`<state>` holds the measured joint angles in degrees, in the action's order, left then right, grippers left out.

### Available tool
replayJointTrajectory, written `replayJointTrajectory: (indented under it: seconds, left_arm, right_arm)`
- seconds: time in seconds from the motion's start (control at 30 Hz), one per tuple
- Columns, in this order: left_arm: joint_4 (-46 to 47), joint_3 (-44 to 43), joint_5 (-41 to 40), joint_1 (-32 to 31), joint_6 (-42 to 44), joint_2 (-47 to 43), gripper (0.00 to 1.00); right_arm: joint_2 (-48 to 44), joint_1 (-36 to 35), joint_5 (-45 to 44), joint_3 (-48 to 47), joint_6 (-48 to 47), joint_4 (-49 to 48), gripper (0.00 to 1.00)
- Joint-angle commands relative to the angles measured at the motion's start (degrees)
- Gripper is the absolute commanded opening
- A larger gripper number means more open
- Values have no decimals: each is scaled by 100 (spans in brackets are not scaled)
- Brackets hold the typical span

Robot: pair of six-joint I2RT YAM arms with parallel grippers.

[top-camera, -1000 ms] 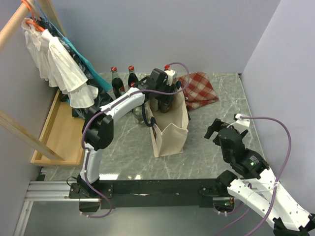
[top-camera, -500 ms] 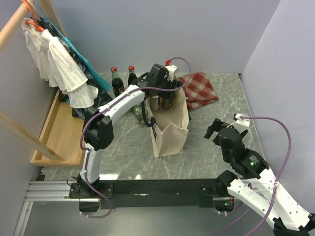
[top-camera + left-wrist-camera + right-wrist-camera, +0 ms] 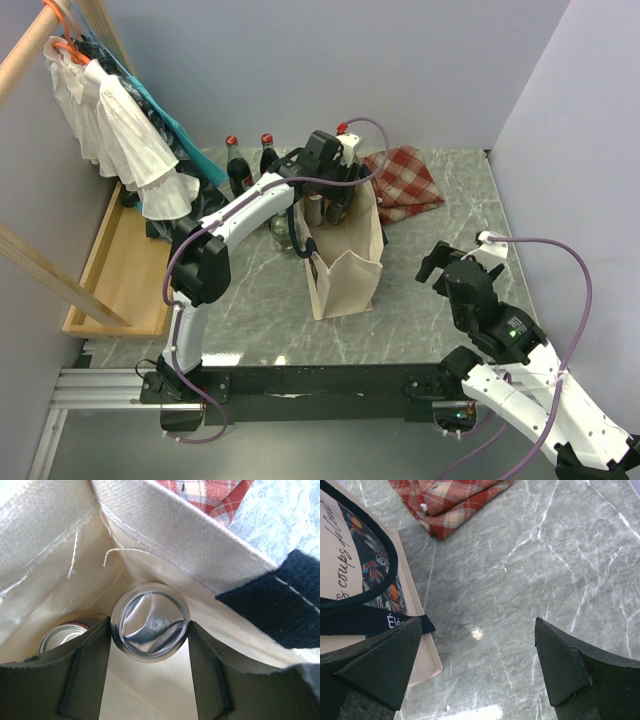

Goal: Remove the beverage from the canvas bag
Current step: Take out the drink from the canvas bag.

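The cream canvas bag [image 3: 346,268] with navy handles stands open in the middle of the table. My left gripper [image 3: 333,196] reaches into its mouth from above. In the left wrist view the gripper [image 3: 149,626] is shut on the beverage [image 3: 150,622], a silver can seen end-on, with a finger pressed against each side. A second can [image 3: 59,635] sits lower in the bag [image 3: 60,555], at the left. My right gripper [image 3: 452,262] hovers open over the table to the bag's right. In its own view the gripper [image 3: 477,630] holds nothing, with the bag's printed side [image 3: 350,575] at its left.
A red checked cloth [image 3: 405,182] lies behind the bag on the right. Two red-capped bottles [image 3: 234,166] stand at the back, with glass jars [image 3: 282,230] left of the bag. A wooden tray [image 3: 112,272] and hanging clothes [image 3: 120,130] fill the left side.
My left gripper has risen a little at the bag's mouth, still shut on the can. The right arm has not moved.
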<state>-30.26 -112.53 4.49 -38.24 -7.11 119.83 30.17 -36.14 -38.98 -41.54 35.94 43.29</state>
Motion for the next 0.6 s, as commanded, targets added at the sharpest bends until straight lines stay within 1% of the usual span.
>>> replayJointTrajectory:
  seconds: [0.0,0.57]
  left_arm:
    - [583,-261,-124,-43,26,-671,1]
    - [1259,292,-107,9,-650,-1163,1]
  right_arm:
    - [-29,-25,-127,-56,0,-101,100]
    - [-82,-25,-83,-38,-35,-145,100]
